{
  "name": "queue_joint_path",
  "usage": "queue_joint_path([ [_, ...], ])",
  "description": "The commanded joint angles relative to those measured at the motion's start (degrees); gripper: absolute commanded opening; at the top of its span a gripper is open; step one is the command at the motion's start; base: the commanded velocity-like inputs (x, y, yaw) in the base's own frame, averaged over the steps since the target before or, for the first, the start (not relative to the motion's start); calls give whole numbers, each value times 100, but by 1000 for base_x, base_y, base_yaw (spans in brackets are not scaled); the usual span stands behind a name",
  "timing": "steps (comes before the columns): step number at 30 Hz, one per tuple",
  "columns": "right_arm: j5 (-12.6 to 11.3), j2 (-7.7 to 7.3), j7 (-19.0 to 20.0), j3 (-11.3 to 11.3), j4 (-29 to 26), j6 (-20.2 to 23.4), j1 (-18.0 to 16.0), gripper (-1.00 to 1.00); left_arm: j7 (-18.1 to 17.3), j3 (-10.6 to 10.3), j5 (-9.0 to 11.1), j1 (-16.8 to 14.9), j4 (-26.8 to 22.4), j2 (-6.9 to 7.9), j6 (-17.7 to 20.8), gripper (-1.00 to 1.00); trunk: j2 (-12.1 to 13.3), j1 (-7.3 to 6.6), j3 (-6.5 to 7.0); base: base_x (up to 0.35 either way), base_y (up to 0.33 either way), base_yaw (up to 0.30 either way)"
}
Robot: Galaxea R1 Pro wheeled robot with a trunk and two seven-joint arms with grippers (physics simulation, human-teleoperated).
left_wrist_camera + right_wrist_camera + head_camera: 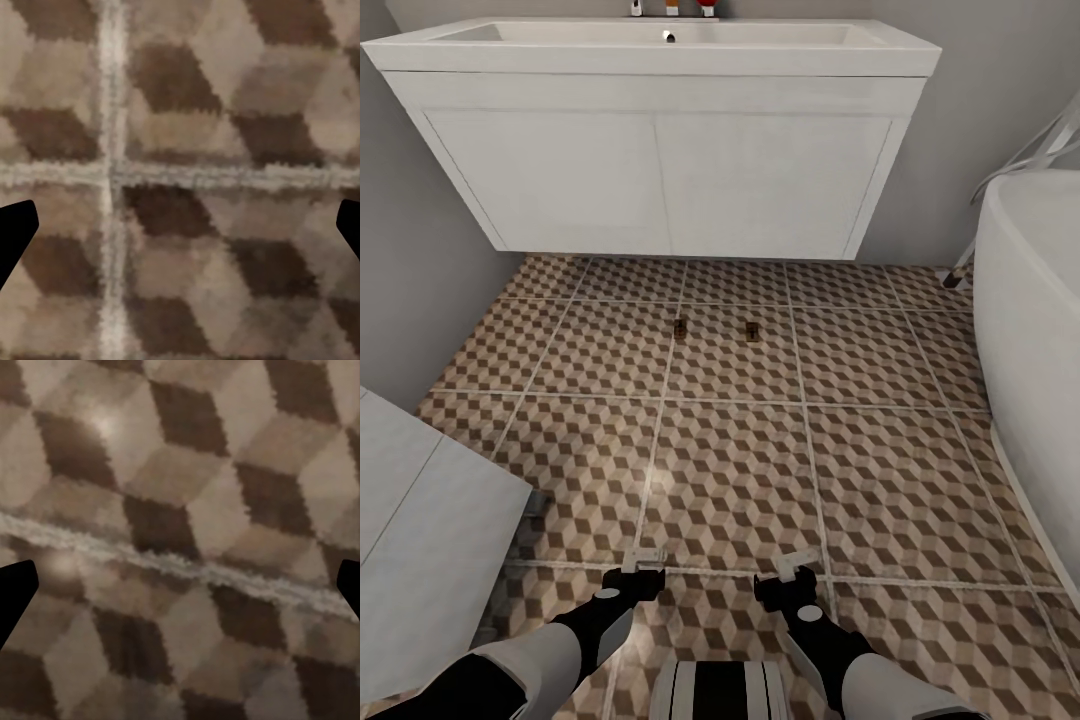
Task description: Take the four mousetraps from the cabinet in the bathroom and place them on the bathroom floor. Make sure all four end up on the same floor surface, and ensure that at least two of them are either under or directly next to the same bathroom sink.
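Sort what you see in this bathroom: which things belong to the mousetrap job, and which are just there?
Job:
two mousetraps, and, lying apart on the floor in front of the sink
left gripper and right gripper, both open and empty

Just there:
bathtub
white unit

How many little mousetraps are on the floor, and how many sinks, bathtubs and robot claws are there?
Small flat tan mousetraps on the patterned tile floor: 2 (one, one)
Wide white rectangular sink: 1
White bathtub: 1
Robot claws: 2 (left claw, right claw)
Total: 6
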Motion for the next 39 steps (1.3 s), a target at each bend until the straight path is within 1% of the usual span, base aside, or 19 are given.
queue_joint_path([
  [1,30,0,-50,41,7,-6,-3,100,21,-49,41,-2,4,-2,-17,100,-1,-1,-3,0,0,0],
  [6,32,0,-45,41,7,-20,-3,100,60,-49,45,-2,4,-10,-26,100,-1,-1,-3,0,0,0],
  [28,32,0,-44,41,7,-54,-3,100,47,-49,38,-2,4,-10,-26,100,28,-58,484,0,0,0],
  [39,36,0,-37,76,7,-60,-3,100,42,-49,38,-2,4,-10,-26,100,43,-86,728,0,0,0],
])
